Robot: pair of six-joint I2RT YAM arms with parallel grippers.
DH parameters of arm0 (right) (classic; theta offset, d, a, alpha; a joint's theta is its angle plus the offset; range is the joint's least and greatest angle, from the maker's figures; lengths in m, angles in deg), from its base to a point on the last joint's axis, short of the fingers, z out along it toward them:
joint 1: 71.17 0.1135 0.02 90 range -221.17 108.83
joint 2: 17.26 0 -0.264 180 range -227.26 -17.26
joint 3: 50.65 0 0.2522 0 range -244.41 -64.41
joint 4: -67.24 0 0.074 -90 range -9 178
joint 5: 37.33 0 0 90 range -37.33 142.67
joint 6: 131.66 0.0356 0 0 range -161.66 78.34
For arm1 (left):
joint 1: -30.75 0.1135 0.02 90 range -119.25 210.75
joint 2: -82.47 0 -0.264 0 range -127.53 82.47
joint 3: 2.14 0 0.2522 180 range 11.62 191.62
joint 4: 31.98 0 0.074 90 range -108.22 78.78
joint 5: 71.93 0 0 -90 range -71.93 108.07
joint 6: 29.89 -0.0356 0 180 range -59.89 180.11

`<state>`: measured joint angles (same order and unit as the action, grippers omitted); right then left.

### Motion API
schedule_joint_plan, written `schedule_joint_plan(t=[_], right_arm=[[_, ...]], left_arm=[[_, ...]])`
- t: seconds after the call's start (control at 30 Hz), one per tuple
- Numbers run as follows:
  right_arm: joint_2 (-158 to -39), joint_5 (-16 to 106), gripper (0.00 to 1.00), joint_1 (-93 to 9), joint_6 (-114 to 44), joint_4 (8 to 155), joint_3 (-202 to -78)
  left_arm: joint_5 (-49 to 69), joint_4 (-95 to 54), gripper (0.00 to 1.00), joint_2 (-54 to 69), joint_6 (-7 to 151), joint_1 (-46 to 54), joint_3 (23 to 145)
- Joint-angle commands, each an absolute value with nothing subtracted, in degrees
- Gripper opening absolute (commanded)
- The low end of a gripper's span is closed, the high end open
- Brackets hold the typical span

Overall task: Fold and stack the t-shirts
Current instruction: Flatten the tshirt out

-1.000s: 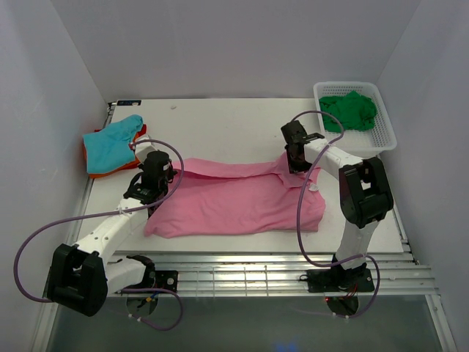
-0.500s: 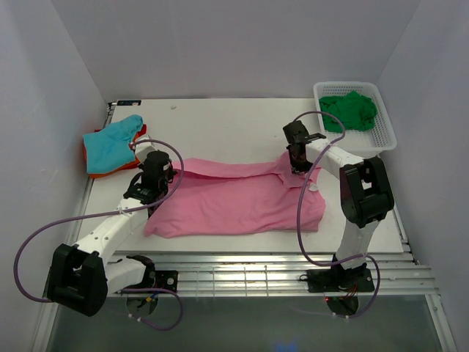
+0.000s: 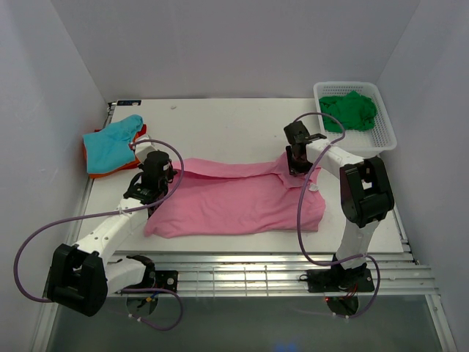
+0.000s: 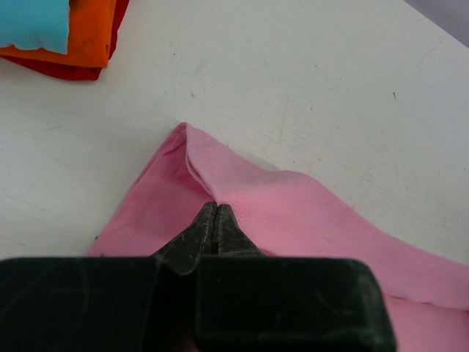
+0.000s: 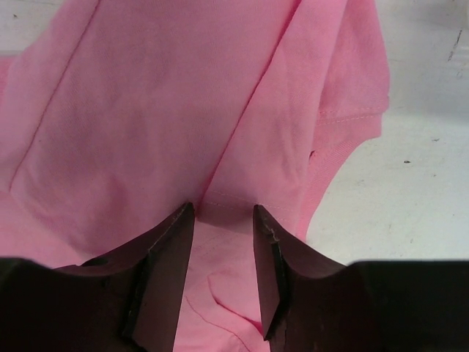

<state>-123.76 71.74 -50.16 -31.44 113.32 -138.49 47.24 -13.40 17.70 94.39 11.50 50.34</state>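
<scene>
The large pink t-shirt (image 3: 234,202) lies partly folded across the table's middle. My left gripper (image 3: 156,178) is shut on a raised fold at its left corner; the left wrist view shows the black fingertips (image 4: 215,209) pinching pink cloth (image 4: 293,213). My right gripper (image 3: 296,165) is open at the shirt's upper right edge. In the right wrist view its jaws (image 5: 222,211) straddle a seamed fold of the pink cloth (image 5: 146,110). A teal t-shirt (image 3: 110,143) lies folded on an orange one (image 4: 91,33) at the far left. A dark green t-shirt (image 3: 350,110) sits in the basket.
The white mesh basket (image 3: 385,132) stands at the back right corner. The teal and orange pile has a dark red layer (image 4: 66,71) underneath and lies near the left wall. Bare white table (image 3: 220,125) stretches behind the pink shirt. Slatted rails (image 3: 256,268) run along the near edge.
The right gripper shifted slightly down at the shirt's edge, and its jaws spread a little. The left gripper and the shirt's left corner have not moved.
</scene>
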Motion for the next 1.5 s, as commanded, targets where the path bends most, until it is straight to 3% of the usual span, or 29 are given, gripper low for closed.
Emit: schedule_joint_plan(t=[0.0,0.4,0.57,0.87,1.23,1.47], right_arm=[[-124.9,70.4,0.45,-50.3,-31.6,111.8,-137.6],[-124.3,71.9,0.24,-50.5,-31.6,111.8,-136.7],[-123.3,73.1,0.08,-50.6,-31.9,113.4,-137.6],[-115.1,74.1,0.08,-51.0,-33.3,117.9,-143.9],[-111.4,77.4,0.08,-55.7,-36.0,132.5,-172.5],[-107.1,76.9,0.08,-58.4,-34.4,134.1,-175.8]], left_arm=[[48.1,-13.1,0.00,19.6,93.9,11.8,50.4],[48.2,-13.0,0.00,20.2,93.9,11.8,50.2],[48.1,-13.0,0.00,20.2,93.9,11.8,50.2],[48.0,-12.8,0.00,20.2,93.9,11.8,51.5],[50.1,-8.4,0.00,20.8,93.3,11.8,61.0],[52.3,-4.0,0.00,24.9,94.0,11.8,67.3]])
